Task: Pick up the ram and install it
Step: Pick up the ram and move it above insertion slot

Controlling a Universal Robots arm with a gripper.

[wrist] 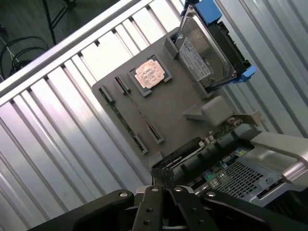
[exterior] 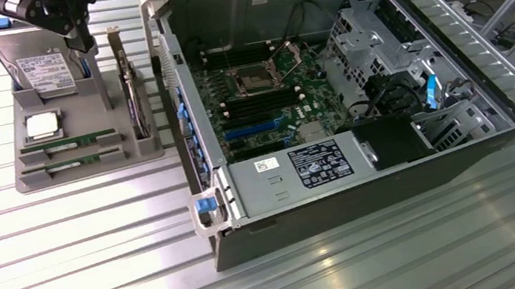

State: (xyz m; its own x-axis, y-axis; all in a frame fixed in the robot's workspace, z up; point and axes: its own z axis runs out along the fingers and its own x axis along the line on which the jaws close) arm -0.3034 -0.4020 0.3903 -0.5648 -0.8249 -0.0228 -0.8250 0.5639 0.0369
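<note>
Two ram sticks lie on edge in the slots of a grey holder tray; the rear ram and the front ram are thin green strips. From the wrist camera they appear as two narrow lines, one ram beside the other ram. My black gripper hangs above the tray's back part, near the hard drive, well clear of both sticks. Its fingers are pressed together with nothing between them.
The tray also carries a hard drive, a square silver processor and an upright card with a metal bracket. On the exterior view's right stands an open computer case with its motherboard exposed. All rest on a ribbed metal table.
</note>
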